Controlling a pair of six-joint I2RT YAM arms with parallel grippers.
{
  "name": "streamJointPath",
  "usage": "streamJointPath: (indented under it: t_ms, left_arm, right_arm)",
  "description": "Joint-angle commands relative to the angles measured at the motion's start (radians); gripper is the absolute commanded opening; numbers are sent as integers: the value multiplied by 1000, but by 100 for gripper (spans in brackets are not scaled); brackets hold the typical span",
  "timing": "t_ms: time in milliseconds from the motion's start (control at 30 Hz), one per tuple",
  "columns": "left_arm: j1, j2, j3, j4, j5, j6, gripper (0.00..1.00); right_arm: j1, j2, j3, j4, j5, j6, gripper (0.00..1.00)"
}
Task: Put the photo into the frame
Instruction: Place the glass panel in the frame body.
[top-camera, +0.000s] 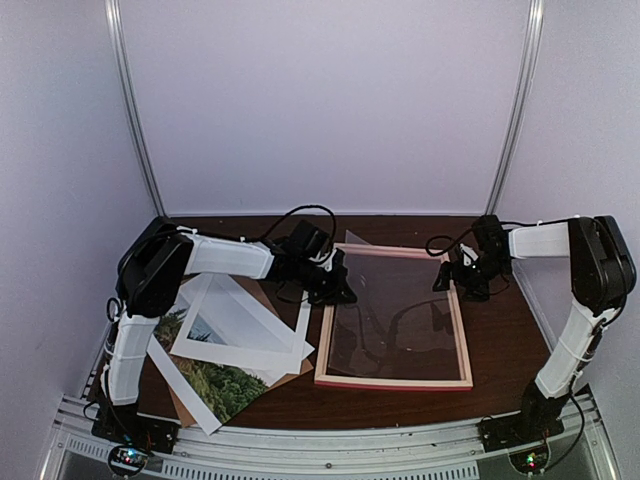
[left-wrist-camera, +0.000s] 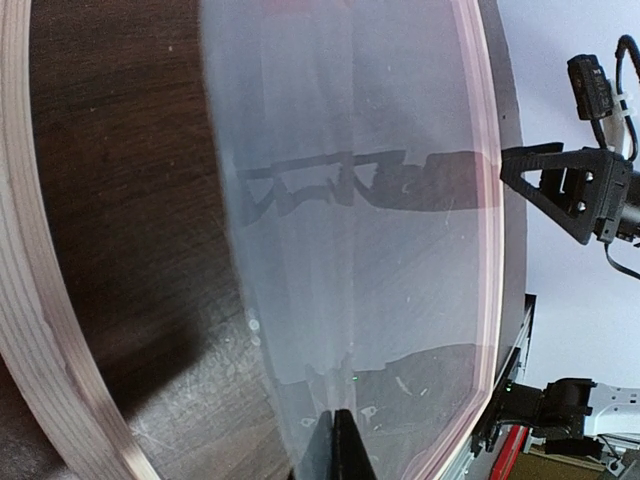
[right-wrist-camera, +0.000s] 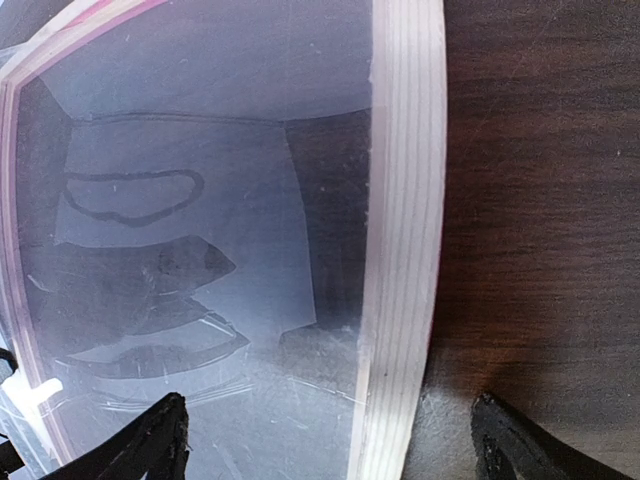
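A dark wood-grain surface (top-camera: 500, 340) stands between pale wall panels with metal uprights (top-camera: 135, 110) at the far corners. A ribbed aluminium rail (top-camera: 330, 445) runs along the near edge. Toward the left edge lies a white mat (top-camera: 240, 352) with a cut-out window, askew to the edges. A brown backing board (top-camera: 272, 295) shows from under the mat. Over the middle of the surface is a clear sheet (top-camera: 385, 310) (left-wrist-camera: 350, 250) (right-wrist-camera: 200, 200), hazy with pale reflections and fine scratches.

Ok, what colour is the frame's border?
The frame is pale wood with a pink face, reddest along its near edge; clearest in the top external view.
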Motion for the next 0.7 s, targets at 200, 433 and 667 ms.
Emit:
streamJointPath:
  t_ms: [200,433,667]
  left_arm:
    - [4,-38,14,-9,17,26,0]
    - [4,-43,11,-7,19,25,0]
    - [4,-47,5,-5,19,24,0]
  right_arm:
    - [6,-12,8,-6,27,-5,98]
    - [6,-14,5,-9,36,-6,98]
    - [6,-31,5,-5,36,5,98]
